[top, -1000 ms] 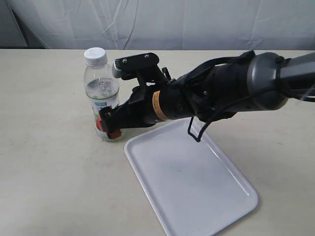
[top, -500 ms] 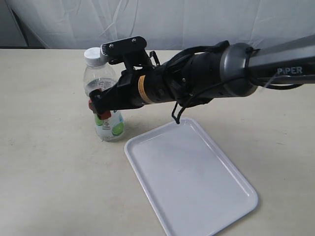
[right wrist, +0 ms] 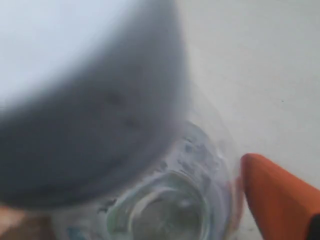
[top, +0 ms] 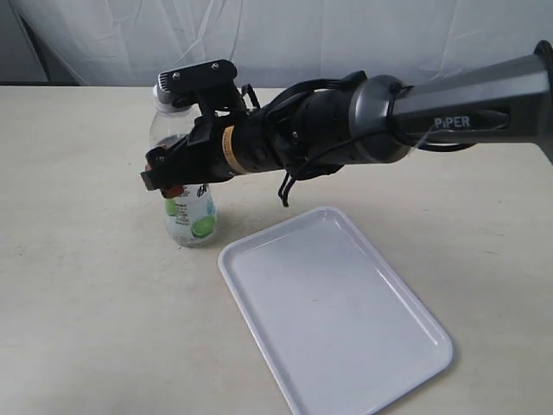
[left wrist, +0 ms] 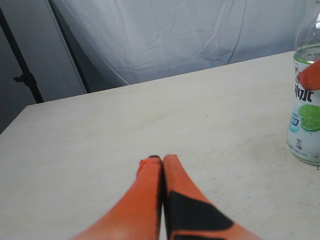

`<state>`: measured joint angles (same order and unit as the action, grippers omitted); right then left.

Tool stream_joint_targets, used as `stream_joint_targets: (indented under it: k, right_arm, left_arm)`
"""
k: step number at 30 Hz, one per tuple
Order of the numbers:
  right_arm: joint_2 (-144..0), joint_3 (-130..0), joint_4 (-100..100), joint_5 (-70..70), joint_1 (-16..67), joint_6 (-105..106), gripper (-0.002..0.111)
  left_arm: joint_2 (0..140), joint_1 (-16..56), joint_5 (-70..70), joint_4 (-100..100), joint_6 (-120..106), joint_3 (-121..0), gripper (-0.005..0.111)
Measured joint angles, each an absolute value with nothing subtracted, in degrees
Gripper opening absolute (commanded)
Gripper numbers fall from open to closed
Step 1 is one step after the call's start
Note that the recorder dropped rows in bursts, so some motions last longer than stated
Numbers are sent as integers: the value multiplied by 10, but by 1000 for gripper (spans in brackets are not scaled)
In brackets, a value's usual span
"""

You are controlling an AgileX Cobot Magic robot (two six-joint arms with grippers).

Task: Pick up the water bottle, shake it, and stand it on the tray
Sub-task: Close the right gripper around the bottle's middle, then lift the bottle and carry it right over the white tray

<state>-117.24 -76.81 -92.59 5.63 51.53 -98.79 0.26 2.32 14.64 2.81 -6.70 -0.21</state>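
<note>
Nearest you, the tray (top: 346,328) lies flat on the table (top: 86,328). Just beyond its far left corner the water bottle (top: 192,220) stands upright on the table, off the tray. Your right gripper (top: 164,181) straddles it at the top of the label; you cannot tell whether its fingers press the bottle. Your left gripper (left wrist: 161,159) has its fingers pressed together, holding nothing.

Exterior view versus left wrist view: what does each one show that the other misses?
Exterior only: the white tray and the right arm. Left wrist only: the left claw, shut, above the table. Both: the water bottle upright on the table, with the right claw at its side.
</note>
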Motion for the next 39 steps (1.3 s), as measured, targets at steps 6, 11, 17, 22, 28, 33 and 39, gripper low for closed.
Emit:
stream_joint_targets:
  k: [6,11,17,22,28,33,39]
  right_arm:
    - [-1186,-784,-937,61,515,-987,-1]
    - [-1172,-780,-944,141,513,-986,-1]
    - [-1064,-771,-995,349,515,-1061,-1]
    - [-992,-657,-1006,88,514,-1137,-1]
    - [-942,-595,-1006,179,530,-1075,-1]
    - [-914,-574,-1004,69,509,-1085,-1]
    - [-867,-542,-983,29,548,-1064,-1]
  left_arm:
    - [3,23,146,28,-67,-2,0]
    - [3,23,146,28,-67,-2,0]
    - [3,23,146,28,-67,-2,0]
    - [3,23,146,28,-67,-2,0]
    - [3,23,146,28,-67,-2,0]
    - [3,23,146,28,-67,-2,0]
    - [3,23,146,28,-67,-2,0]
